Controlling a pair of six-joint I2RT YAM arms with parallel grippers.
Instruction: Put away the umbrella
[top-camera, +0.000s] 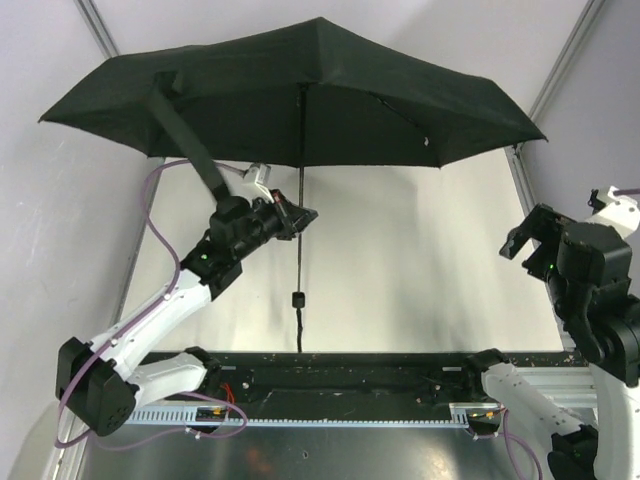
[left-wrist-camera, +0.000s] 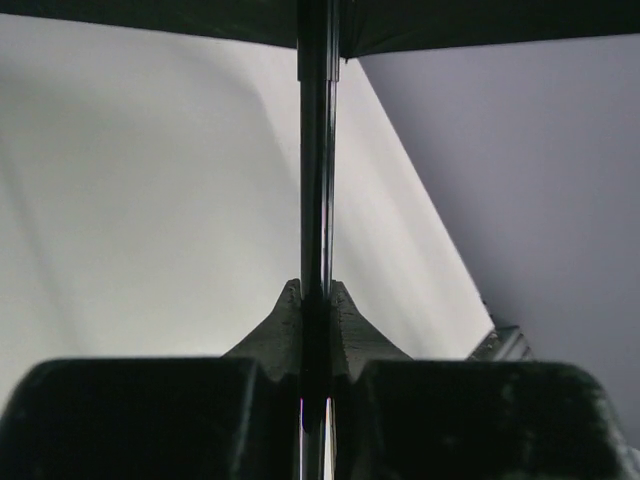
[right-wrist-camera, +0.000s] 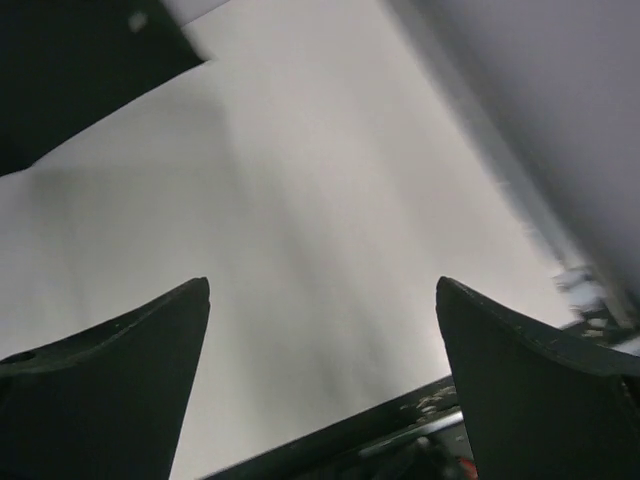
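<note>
The black umbrella (top-camera: 300, 90) is open, its canopy spread wide above the white table, its thin shaft (top-camera: 301, 260) running down to a small handle and cord near the front edge. My left gripper (top-camera: 298, 216) is shut on the shaft about midway; in the left wrist view the shaft (left-wrist-camera: 317, 150) passes between the closed fingertips (left-wrist-camera: 287, 320). My right gripper (top-camera: 525, 238) is open and empty at the right side, apart from the umbrella. In the right wrist view a corner of the canopy (right-wrist-camera: 70, 70) shows top left.
The white table (top-camera: 420, 270) lies below the canopy. A black rail (top-camera: 350, 375) with the arm bases runs along the near edge. Grey walls and frame posts (top-camera: 565, 60) stand at both sides and behind.
</note>
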